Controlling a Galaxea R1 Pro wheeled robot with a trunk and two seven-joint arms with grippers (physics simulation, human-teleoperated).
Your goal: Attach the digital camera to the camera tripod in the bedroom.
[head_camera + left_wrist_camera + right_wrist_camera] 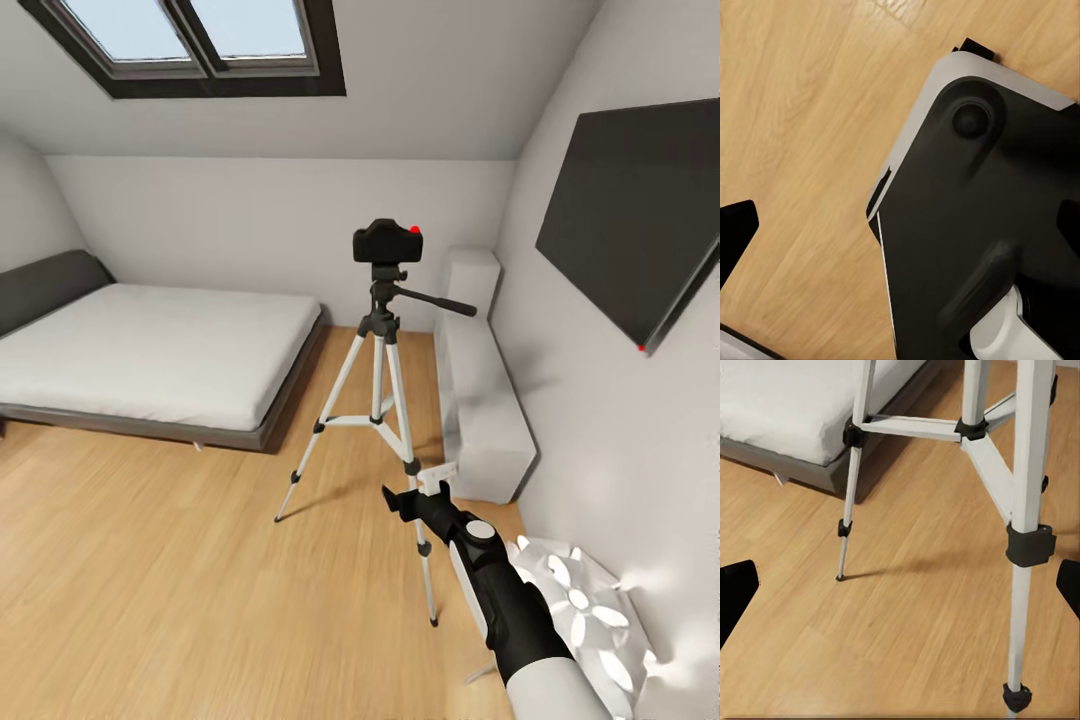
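The digital camera (388,241), small and black with a red button, sits on top of the camera tripod (380,400) in the middle of the bedroom. The tripod's black head carries a pan handle pointing right, and its silver-white legs stand spread on the wooden floor. My right gripper (412,490) hangs low in front of the tripod's near leg, open and empty. The right wrist view looks past the open gripper (900,589) at the tripod legs (1024,472). In the left wrist view my left gripper (900,225) is open over the floor and my own base (975,225).
A grey-framed white bed (150,350) lies left of the tripod. A low white bench (480,390) runs along the right wall under a black TV (635,220). A white petal-shaped lamp (580,610) stands close by my right arm. A skylight (200,40) is overhead.
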